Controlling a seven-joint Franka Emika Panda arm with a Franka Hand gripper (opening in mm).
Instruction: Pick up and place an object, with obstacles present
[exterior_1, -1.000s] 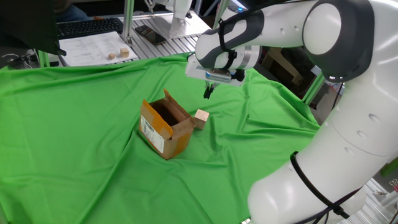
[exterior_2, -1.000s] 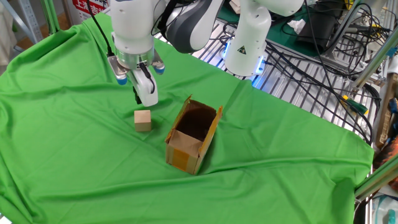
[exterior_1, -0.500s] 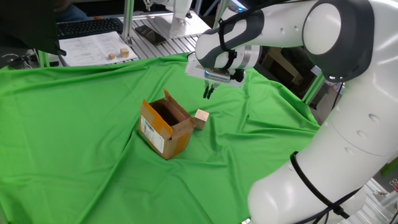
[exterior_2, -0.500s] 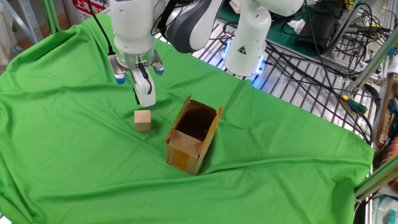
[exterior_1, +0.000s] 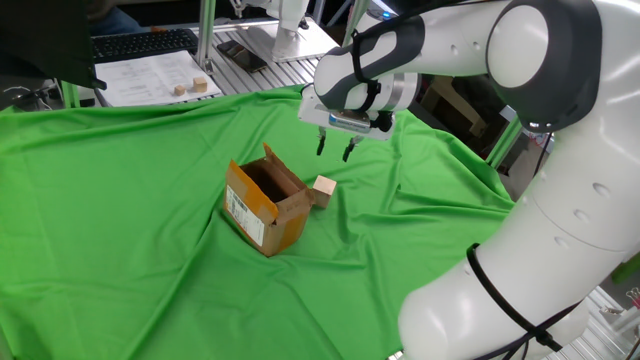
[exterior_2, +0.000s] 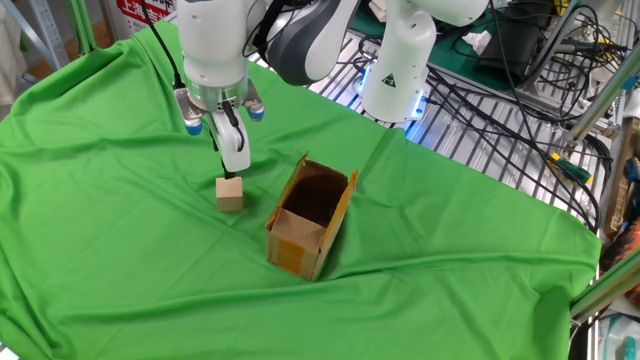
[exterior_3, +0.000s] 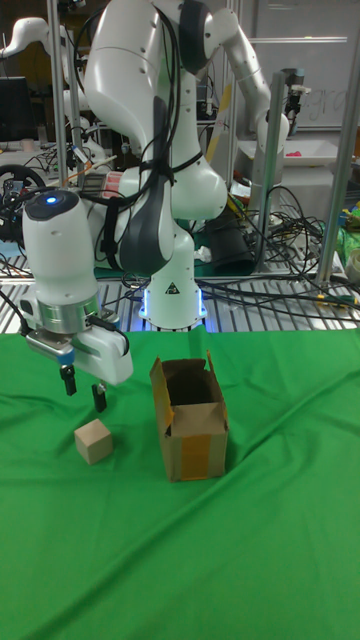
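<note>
The object, a small tan wooden cube (exterior_1: 323, 189) (exterior_2: 230, 193) (exterior_3: 94, 441), rests on the green cloth, about a cube's width clear of the side of the obstacle. That obstacle is a brown cardboard box (exterior_1: 265, 205) (exterior_2: 310, 220) (exterior_3: 190, 420) with raised flaps and a white label, its opening facing up. My gripper (exterior_1: 334, 150) (exterior_2: 226, 160) (exterior_3: 84, 389) hangs a short way above the cube and slightly behind it. Its fingers are spread apart, pointing down, with nothing between them.
Green cloth (exterior_1: 120, 260) covers the table in folds. Behind it are a keyboard (exterior_1: 145, 42), papers with two small wooden blocks (exterior_1: 198, 84), and a metal grid. The arm's base (exterior_2: 400, 70) and cables (exterior_2: 520, 80) stand at the far edge.
The fingers, together a second ago, have spread apart. The gripper has stayed almost in place above the cube. Cube and box have not moved.
</note>
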